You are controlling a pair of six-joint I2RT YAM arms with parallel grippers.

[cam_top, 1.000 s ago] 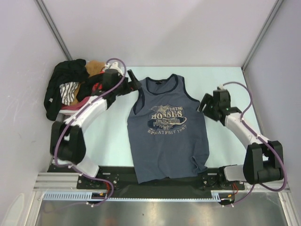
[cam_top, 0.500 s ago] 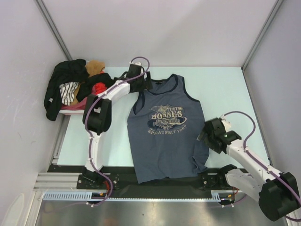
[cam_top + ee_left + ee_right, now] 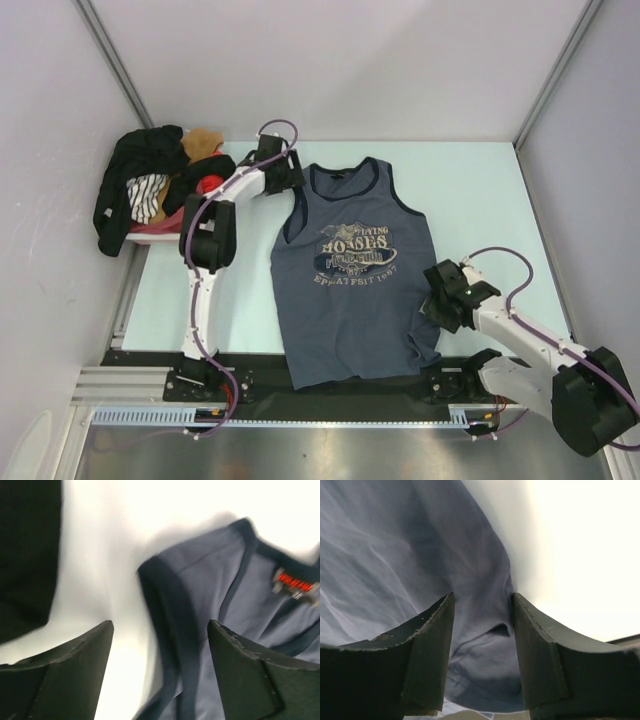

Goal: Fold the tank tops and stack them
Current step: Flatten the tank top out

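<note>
Blue-grey cloth covers the middle of the bench (image 3: pixel 480 190). It is the blue-grey tank top (image 3: pixel 355 300), lying flat and spread out with its front up. Its neck is at the far side and its hem is close to the arm bases. Pale letters (image 3: pixel 352 250) are printed on its chest. The hem corner (image 3: pixel 425 350) on the right side is a bit rumpled.

The left arm (image 3: pixel 205 235) reaches far out to the top's left shoulder strap (image 3: pixel 170 610). The left jaws are wide apart. In the left wrist view, the strap with its dark edge lies on the bench between the 2 jaws. A small red label (image 3: pixel 295 584) shows inside the neck. Black cloth (image 3: pixel 27 550) lies off to the left in that view.

The right arm (image 3: pixel 520 332) bends low over the right side of the top, near the hem. The right jaws are apart too. In the right wrist view, the side edge of the top sits between them, with a small raised fold in the gap. I cannot tell if they touch the cloth.

A pile of clothes (image 3: pixel 150 195) sits at the far left corner. It has black cloth, a striped piece, a brown piece (image 3: pixel 205 143) and a bit of red cloth (image 3: pixel 212 185). I cannot tell if the red bit is the other tank top.
</note>
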